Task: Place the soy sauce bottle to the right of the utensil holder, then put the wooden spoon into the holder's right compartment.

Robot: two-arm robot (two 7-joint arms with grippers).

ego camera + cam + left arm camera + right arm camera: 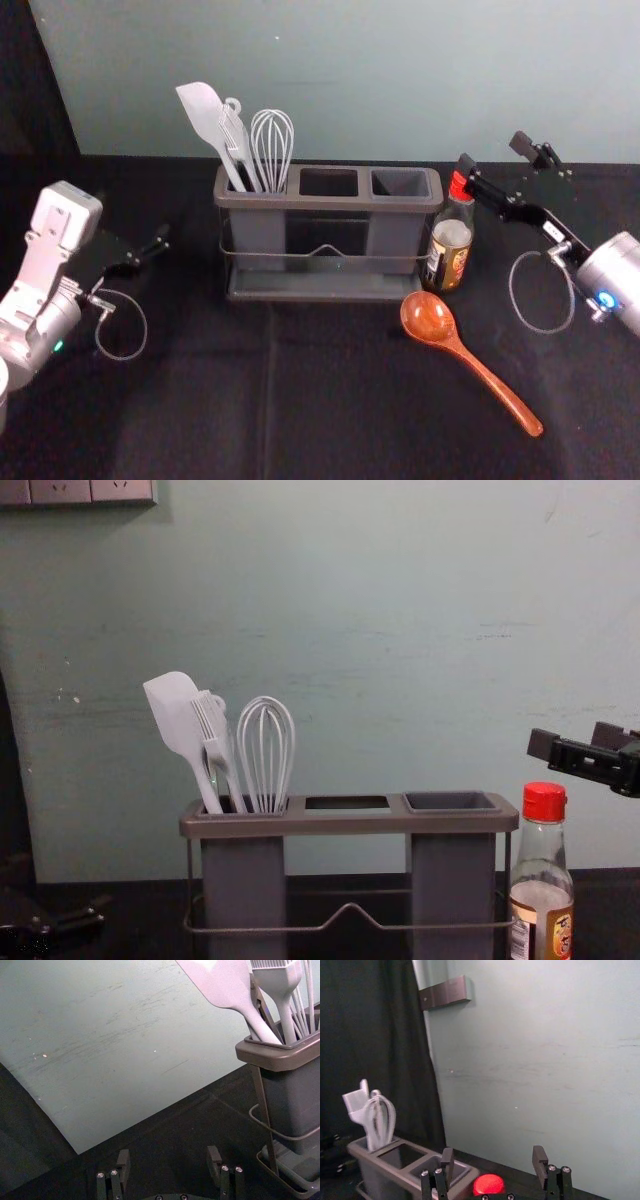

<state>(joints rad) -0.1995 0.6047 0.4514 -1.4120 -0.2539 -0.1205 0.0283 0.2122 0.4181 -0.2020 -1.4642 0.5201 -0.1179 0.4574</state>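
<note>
My right gripper point(494, 156) is open above and slightly behind the soy sauce bottle point(451, 235); the chest view has this gripper point(577, 740) higher than the red cap point(544, 802). In the right wrist view the gripper point(492, 1162) holds nothing. The bottle stands upright beside the right end of the utensil holder point(330, 202). The wooden spoon point(470, 358) lies in front, bowl near the holder's right front corner, handle toward the front right. White utensils occupy the left compartment. My left gripper point(150, 250) is parked at the left, open in its wrist view point(168, 1162).
A pale wall point(340, 80) rises behind the black-covered table point(200, 400). The holder's middle opening point(347, 803) and right compartment point(450, 801) contain no utensils. A wire rail point(350, 910) runs across the holder's front.
</note>
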